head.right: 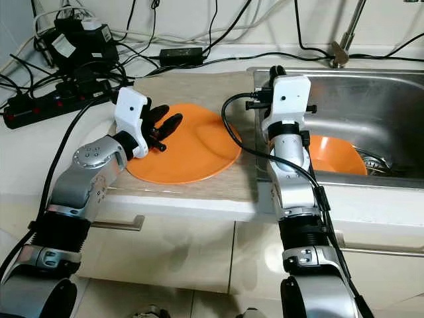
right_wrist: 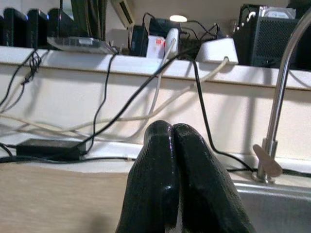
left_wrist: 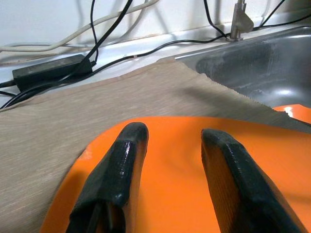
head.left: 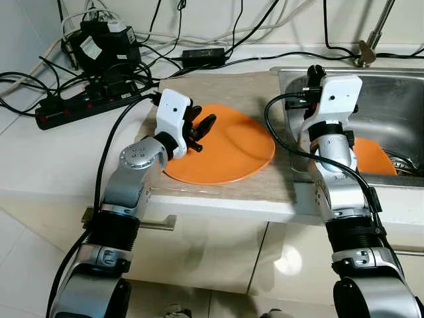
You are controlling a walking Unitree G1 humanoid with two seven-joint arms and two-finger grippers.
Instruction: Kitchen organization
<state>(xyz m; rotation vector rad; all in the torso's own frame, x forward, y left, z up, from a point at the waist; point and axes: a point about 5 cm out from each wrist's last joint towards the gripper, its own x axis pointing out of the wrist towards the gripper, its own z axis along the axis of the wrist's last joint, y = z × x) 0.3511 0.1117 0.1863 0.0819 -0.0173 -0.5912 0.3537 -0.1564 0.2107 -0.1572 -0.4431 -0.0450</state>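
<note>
Left pincer point(head.left: 201, 132) hovers spread over the orange plate point(head.left: 232, 149) on the tabletop mat point(head.left: 225, 86); right pincer point(right_wrist: 173, 141) pressed together beside the sink point(head.left: 397, 99).

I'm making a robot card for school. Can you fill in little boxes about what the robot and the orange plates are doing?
Place: kitchen counter beside a steel sink
Big orange plate: flat on a beige mat
Second orange plate: inside the sink
Left pincer: open, over the big plate's left edge, nothing held
Right pincer: shut, empty, raised at the sink's left rim
Behind: power strip and black cables
</note>
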